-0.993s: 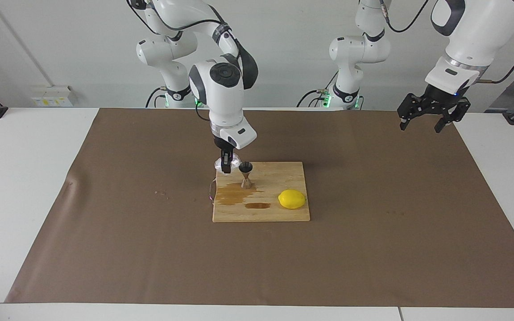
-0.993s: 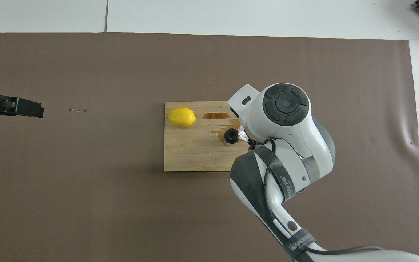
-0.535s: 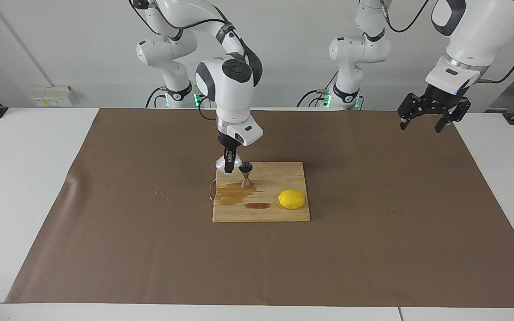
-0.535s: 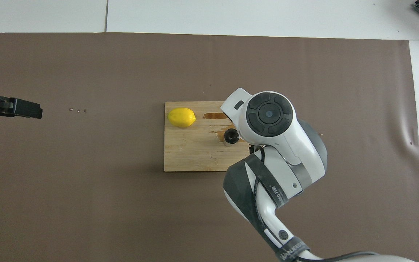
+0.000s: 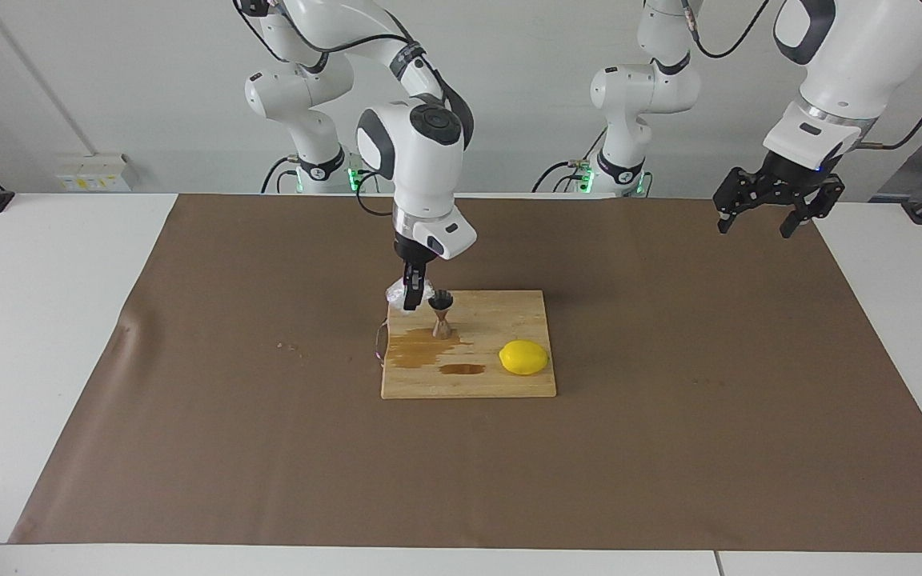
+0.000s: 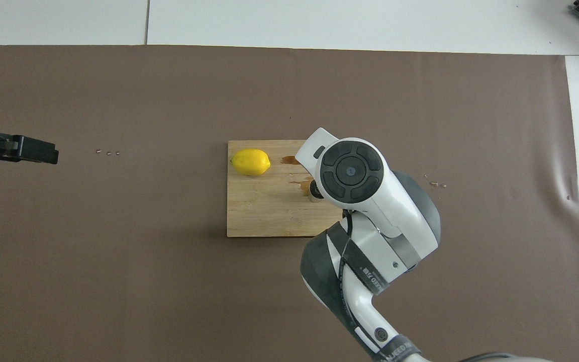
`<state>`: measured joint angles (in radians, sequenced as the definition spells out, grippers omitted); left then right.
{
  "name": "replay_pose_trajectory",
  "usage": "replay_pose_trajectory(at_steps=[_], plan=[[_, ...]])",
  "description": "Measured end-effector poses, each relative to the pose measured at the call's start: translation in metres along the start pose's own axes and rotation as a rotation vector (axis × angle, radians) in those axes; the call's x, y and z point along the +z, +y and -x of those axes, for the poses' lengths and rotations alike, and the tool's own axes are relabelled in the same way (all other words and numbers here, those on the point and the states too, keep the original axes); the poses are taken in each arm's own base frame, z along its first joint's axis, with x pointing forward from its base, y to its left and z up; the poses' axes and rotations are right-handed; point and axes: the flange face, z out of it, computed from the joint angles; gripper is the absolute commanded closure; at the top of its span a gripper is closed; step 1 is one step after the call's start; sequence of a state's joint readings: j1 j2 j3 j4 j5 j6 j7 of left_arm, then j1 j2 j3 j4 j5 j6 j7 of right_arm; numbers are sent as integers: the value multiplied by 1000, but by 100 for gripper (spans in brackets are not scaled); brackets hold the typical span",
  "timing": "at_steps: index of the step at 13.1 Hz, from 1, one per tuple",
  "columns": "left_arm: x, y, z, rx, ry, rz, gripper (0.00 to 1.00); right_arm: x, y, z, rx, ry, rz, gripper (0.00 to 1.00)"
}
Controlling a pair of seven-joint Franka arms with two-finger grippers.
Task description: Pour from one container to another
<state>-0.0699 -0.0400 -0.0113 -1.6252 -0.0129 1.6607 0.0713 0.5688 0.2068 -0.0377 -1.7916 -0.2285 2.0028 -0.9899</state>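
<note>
1. Facing view, read across from the right arm's end of the table. My right gripper (image 5: 410, 302) is clamped on the glass cup (image 5: 398, 293), fingers shut tight on its wall, holding it just off the corner of the cutting board (image 5: 509, 384) nearest the robots at that end.
2. Change over the last second: the right wrist has turned slightly, the gripper staying in place. The cup still hangs right beside the jigger's upper cone.
3. The jigger stands upright on the board. Two brown wet patches (image 5: 417, 350) lie on the wood below it, so some liquid has missed already.
4. My judgement: the pour is about to start or restart; the narrow mouth leaves little margin.
5. The lemon (image 5: 523, 357) sits untouched on the board.
6. The left gripper (image 5: 757, 210) waits open and empty, high over the left arm's end.
</note>
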Motion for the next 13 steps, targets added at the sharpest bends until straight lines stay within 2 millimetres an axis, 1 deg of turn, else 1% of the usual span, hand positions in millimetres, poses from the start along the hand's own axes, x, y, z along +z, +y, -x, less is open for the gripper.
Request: replay_pose_trajectory(at_steps=[3, 13], plan=[[0, 0, 0, 0, 0, 0, 0, 0, -2, -3, -11, -8, 5, 60], [0, 0, 0, 0, 0, 0, 0, -1, -2, -5, -14, -5, 11, 60]])
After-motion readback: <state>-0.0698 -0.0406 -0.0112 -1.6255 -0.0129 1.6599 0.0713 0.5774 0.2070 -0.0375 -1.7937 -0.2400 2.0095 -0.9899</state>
